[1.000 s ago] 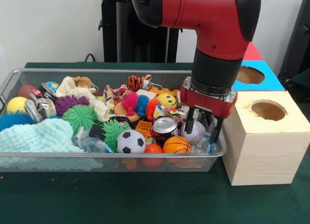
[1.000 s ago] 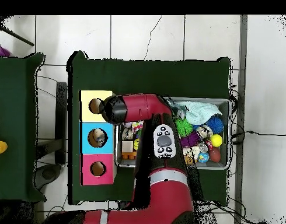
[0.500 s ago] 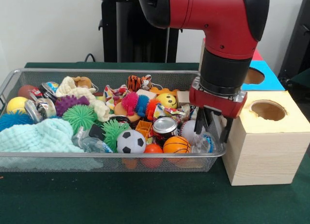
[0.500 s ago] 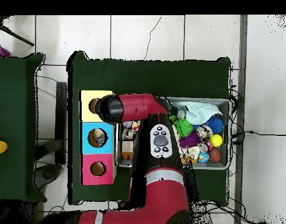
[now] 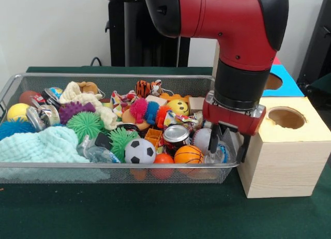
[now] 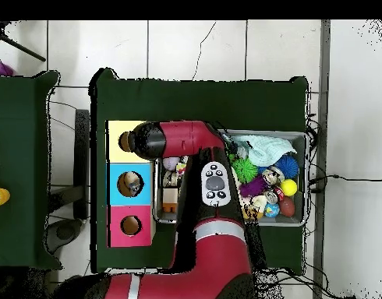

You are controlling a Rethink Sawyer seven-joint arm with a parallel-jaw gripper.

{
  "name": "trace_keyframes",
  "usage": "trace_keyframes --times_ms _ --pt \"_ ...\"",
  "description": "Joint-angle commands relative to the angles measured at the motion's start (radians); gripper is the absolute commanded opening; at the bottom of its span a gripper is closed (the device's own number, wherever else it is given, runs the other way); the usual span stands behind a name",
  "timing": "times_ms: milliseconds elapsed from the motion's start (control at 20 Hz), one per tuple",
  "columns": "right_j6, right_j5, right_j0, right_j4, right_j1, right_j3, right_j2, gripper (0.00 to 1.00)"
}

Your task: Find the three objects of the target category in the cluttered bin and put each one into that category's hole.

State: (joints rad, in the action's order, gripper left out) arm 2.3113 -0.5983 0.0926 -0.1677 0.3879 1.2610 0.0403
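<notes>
Since a second ago the arm has slid sideways toward the boxes, so the gripper [image 5: 229,145] that hung over the baseball now hangs at the bin's end wall, right beside the wooden box [image 5: 282,156]. Its two dark fingers [image 5: 244,147] stand apart with nothing between them that I can make out, one just inside the wire bin [image 5: 103,173] and the other at the box's side. The baseball [image 5: 202,139] lies in that corner of the bin, next to the basketball [image 5: 188,154] and a crumpled clear bottle [image 5: 217,154]; the soccer ball [image 5: 139,151] sits further along the near wall. These are round, so no long axis or pointing direction can be told. The wooden box's round hole [image 5: 286,118] faces straight up. From overhead, the arm [image 6: 186,142] reaches across to the yellow box [image 6: 128,142], covering part of its hole, with the blue box [image 6: 130,184] and pink box [image 6: 130,226] in a row beside it.
</notes>
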Motion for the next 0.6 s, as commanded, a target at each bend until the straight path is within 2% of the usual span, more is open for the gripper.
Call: trace_keyframes --times_ms 50,300,600 --pt "0.070 0.066 0.044 0.007 -0.089 -0.050 0.023 1.00" --pt "0.064 0.075 0.051 0.002 -0.108 -0.071 0.023 1.00" --pt "0.043 0.059 0.063 0.002 -0.080 -0.044 0.032 1.00"
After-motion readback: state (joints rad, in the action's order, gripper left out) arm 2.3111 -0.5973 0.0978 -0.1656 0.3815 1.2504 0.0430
